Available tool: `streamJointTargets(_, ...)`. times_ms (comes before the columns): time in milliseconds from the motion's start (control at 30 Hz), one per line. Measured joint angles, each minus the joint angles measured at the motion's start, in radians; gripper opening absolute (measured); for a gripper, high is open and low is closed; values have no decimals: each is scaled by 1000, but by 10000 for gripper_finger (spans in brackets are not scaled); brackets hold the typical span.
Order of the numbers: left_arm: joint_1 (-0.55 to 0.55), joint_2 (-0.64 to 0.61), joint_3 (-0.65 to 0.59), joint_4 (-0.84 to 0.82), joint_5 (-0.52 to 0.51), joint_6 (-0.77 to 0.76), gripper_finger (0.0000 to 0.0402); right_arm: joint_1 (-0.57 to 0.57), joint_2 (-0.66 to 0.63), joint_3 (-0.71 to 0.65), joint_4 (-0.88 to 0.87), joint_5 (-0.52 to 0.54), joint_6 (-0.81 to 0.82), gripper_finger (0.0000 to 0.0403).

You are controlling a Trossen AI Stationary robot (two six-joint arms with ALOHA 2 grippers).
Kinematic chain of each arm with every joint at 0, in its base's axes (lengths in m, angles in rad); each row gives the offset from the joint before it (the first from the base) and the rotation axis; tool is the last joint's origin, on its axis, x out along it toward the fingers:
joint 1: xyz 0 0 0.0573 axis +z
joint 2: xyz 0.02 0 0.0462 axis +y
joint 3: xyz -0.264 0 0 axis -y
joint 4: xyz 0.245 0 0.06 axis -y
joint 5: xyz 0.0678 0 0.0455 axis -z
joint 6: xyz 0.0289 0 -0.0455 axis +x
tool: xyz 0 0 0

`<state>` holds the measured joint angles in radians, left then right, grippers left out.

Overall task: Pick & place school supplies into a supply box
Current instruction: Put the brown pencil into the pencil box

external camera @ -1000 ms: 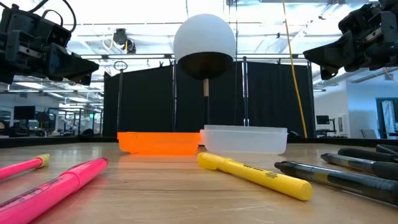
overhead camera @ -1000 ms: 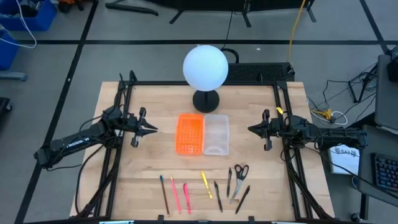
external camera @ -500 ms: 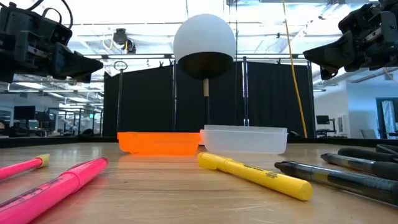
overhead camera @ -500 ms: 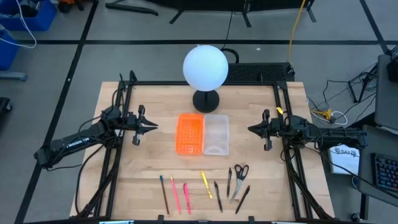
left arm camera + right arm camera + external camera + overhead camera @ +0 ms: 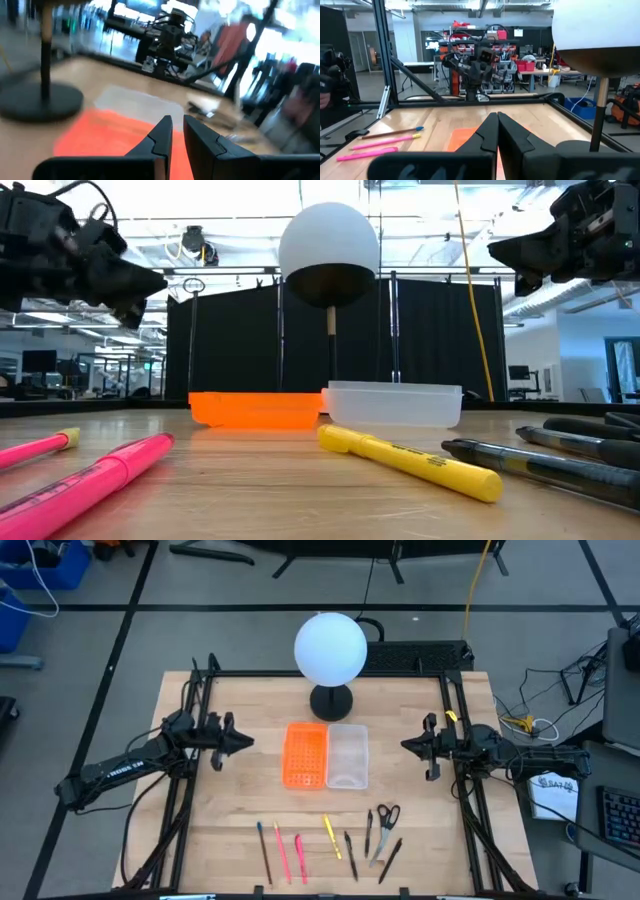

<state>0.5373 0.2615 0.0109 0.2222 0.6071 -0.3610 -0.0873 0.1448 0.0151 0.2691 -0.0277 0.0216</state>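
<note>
The supply box (image 5: 347,755), a clear tray, sits mid-table beside an orange perforated tray (image 5: 306,754). Near the table's near edge lie a brown pencil (image 5: 264,852), two pink pens (image 5: 282,852), a yellow pen (image 5: 332,837), black pens (image 5: 350,842) and the dark-handled scissors (image 5: 386,820). My left gripper (image 5: 248,744) hovers left of the orange tray, its fingers a narrow gap apart (image 5: 177,120). My right gripper (image 5: 405,747) hovers right of the clear tray, shut (image 5: 496,117). Both grippers are high above the table (image 5: 140,280) (image 5: 500,252).
A lamp with a white globe (image 5: 330,647) stands on a black base (image 5: 331,702) just behind the two trays. Black frame rails (image 5: 190,770) (image 5: 465,790) run along the table's left and right sides. Bare wood lies between the trays and the pens.
My left gripper has turned a little about its wrist while staying almost in place. My right gripper has stayed almost in place. The pens, scissors and trays have not moved.
</note>
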Motion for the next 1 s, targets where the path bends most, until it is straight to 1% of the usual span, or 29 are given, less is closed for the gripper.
streamJointTargets(67,0,0,0,-8,-4,-124,51,0,0,0,-7,0,-2,0)
streamJointTargets(133,-1,0,0,-20,-30,-190,51,0,0,0,-11,0,-12,0)
streamJointTargets(200,0,0,0,-25,-111,-227,51,0,0,0,-13,0,-13,0)
streamJointTargets(267,-1,0,0,-71,-170,-285,51,0,0,0,-13,0,-23,0)
streamJointTargets(367,0,0,0,-145,-245,-307,51,0,0,0,-12,0,-70,0)
streamJointTargets(433,0,0,1,-163,-289,-277,51,0,0,0,-5,0,-103,0)
streamJointTargets(533,-2,0,1,-158,-292,-224,51,0,0,0,11,0,-160,0)
streamJointTargets(633,-18,0,0,-108,-227,-252,51,2,1,0,-2,-4,-146,0)
streamJointTargets(700,-59,0,2,-88,-164,-267,51,5,4,0,-29,-29,-109,0)
streamJointTargets(733,-90,0,6,-100,-165,-270,51,5,5,0,-37,-34,-109,0)
streamJointTargets(867,-235,0,21,-147,-282,-277,51,4,12,0,-36,-38,-170,0)
streamJointTargets(1000,-401,30,42,-145,-355,-312,51,4,27,0,-41,-55,-182,0)
